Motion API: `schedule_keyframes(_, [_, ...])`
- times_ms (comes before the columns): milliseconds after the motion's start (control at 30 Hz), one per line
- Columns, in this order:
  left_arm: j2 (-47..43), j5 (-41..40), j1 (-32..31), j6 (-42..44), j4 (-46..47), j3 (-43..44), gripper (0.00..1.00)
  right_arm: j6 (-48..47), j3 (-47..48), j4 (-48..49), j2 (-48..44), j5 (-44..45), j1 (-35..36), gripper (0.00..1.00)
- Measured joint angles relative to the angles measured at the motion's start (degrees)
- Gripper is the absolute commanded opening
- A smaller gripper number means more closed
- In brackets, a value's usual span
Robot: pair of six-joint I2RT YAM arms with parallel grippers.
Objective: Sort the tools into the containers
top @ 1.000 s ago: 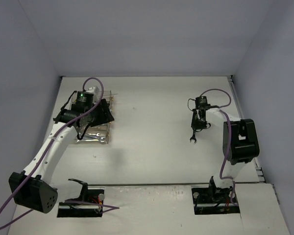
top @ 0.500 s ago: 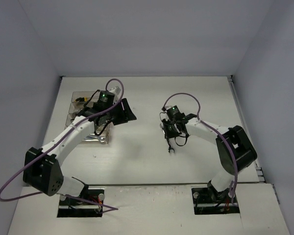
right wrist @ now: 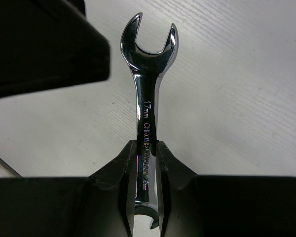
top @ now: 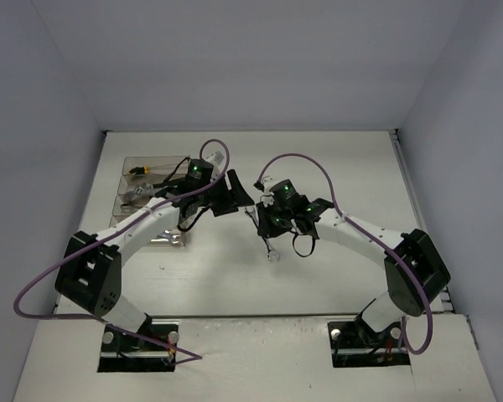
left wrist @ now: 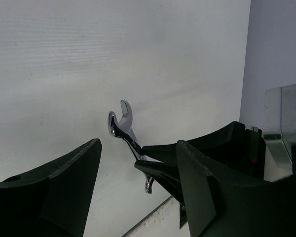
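The jaws of the right gripper [right wrist: 147, 148] are clamped on the shank of a silver wrench [right wrist: 145, 94], and its open end is seen jutting past the fingertips over the white table [top: 235, 280]. The jaws of the left gripper [left wrist: 138, 148] are spread apart with nothing between them, just beside the held wrench near the middle of the table. The clear containers [top: 127, 181] are found at the far left, behind the left arm, with other tools [top: 137, 171] lying in them.
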Motion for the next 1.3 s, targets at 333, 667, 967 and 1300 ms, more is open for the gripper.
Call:
schedule_keyframes(333, [2.9, 0.2, -1.5, -1.2, 0.9, 0.0, 0.59, 0.3, 0.1, 1.6, -1.1, -1.8, 0.3, 0.0])
schedule_keyframes(667, [4.8, 0.9, -1.8, -2.8, 2.8, 0.1, 0.12, 0.7, 0.7, 2.8, -1.4, -3.5, 0.7, 0.0])
schedule_keyframes(967, [5.5, 1.7, -1.8, -4.4, 6.5, -1.0, 0.0, 0.8, 0.8, 3.1, -2.0, -3.6, 0.7, 0.4])
schedule_keyframes(1300, [-6.7, 0.0, 8.2, -5.8, 4.0, -9.4, 0.0, 0.8, 0.8, 4.3, -8.1, -3.5, -0.4, 0.61])
